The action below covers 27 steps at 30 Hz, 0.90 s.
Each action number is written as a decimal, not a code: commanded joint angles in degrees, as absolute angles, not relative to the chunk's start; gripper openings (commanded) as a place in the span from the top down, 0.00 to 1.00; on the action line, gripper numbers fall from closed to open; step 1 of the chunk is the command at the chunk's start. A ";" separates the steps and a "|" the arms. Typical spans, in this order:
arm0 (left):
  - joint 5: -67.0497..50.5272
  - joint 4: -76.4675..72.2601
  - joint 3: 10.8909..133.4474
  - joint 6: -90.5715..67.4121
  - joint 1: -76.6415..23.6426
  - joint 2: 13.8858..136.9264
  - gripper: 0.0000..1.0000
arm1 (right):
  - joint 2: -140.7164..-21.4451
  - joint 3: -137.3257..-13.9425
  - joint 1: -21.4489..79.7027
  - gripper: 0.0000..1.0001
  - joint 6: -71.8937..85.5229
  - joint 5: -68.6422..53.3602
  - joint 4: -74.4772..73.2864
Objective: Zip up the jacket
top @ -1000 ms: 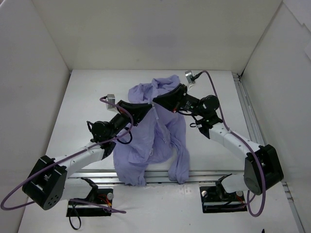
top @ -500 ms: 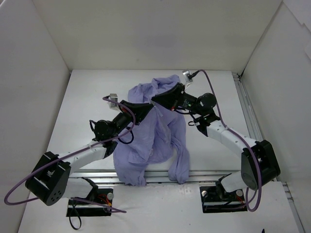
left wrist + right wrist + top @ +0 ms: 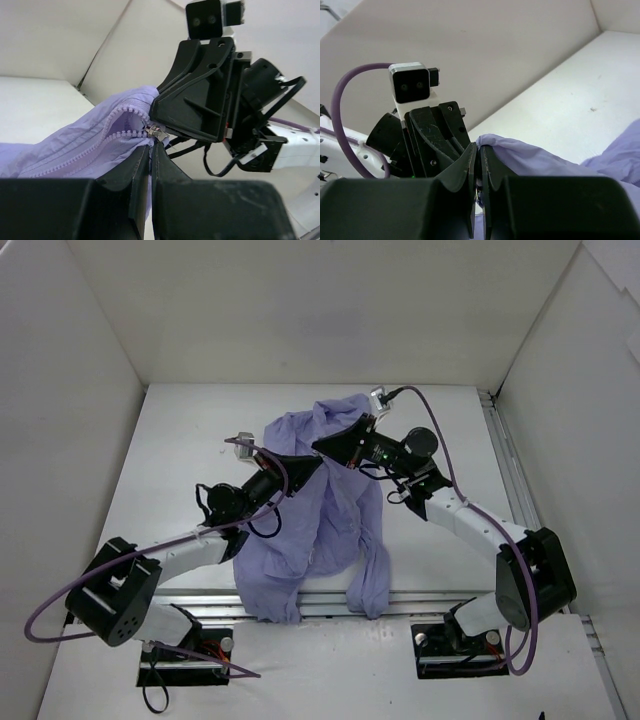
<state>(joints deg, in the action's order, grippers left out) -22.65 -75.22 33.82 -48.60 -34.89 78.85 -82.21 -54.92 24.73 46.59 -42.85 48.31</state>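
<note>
At left wrist only, jacket (image 3: 75,150) zipper slider (image 3: 156,132)

White arm links (image 3: 170,560), black joints (image 3: 228,502) (purple cables (image 3: 337,100) throughout).

text: nothing legible is showing | labels, brands: none are appearing | numbers, signs: none are appearing | views: all three

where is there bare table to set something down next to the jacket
Bare: the table between the left wall and the jacket, and the patch between the right arm and the side rail. Crowded: the middle, where the left claw and right claw pinch the jacket.
</note>
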 commanded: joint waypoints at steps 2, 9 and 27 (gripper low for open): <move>-29.79 -89.37 37.09 -53.34 -37.79 82.08 1.00 | -80.33 -59.85 27.33 1.00 41.75 -39.47 42.47; -29.97 -89.64 38.58 -53.87 -37.79 83.14 1.00 | -78.57 -65.64 28.30 0.91 32.27 -35.77 23.15; -29.27 -95.98 39.20 -57.30 -37.79 85.69 1.00 | -77.17 -77.08 27.16 0.25 22.86 -27.78 4.05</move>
<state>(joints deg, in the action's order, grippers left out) -28.10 -72.31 38.33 -57.30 -37.67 88.82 -80.75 -72.84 28.27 25.28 -30.26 3.86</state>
